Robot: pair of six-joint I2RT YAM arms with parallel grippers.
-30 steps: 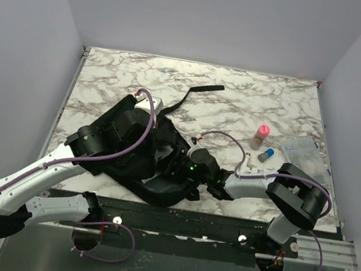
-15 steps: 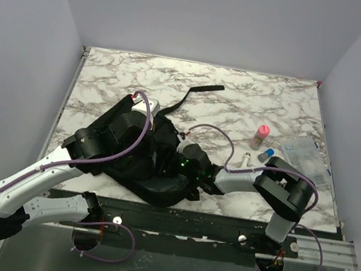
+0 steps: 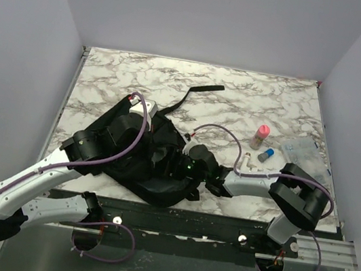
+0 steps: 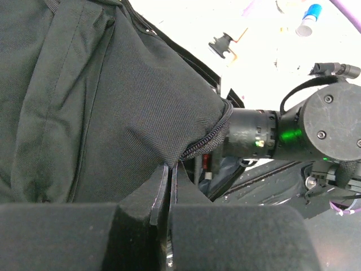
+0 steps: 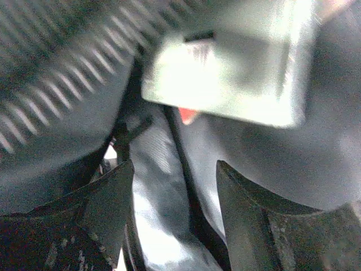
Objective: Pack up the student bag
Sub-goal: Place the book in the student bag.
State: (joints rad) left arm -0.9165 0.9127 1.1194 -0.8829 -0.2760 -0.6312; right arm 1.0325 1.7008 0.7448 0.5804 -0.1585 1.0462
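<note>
The student bag [image 3: 136,163], a soft black backpack, lies on the near middle of the table. It also fills the left wrist view [image 4: 96,101]. My left gripper [image 4: 169,169] is shut on the fabric edge beside the zipper and holds the opening up. It sits on top of the bag in the top view [image 3: 158,147]. My right gripper [image 5: 175,186] is open inside the bag, over grey lining. A pale rectangular object [image 5: 225,62] with a red bit hangs just ahead of it. The right arm's wrist [image 3: 193,166] enters the opening.
A pink bottle [image 3: 261,136], a small blue-capped bottle [image 3: 265,154] and a clear plastic pouch [image 3: 301,153] lie right of the bag. A black strap [image 3: 198,91] trails toward the back. A black cable plug sits on the right arm's wrist.
The right arm pushed left, deeper into the bag, then drew back slightly to the right. The left gripper kept its hold on the bag's edge and shifted a little left.
</note>
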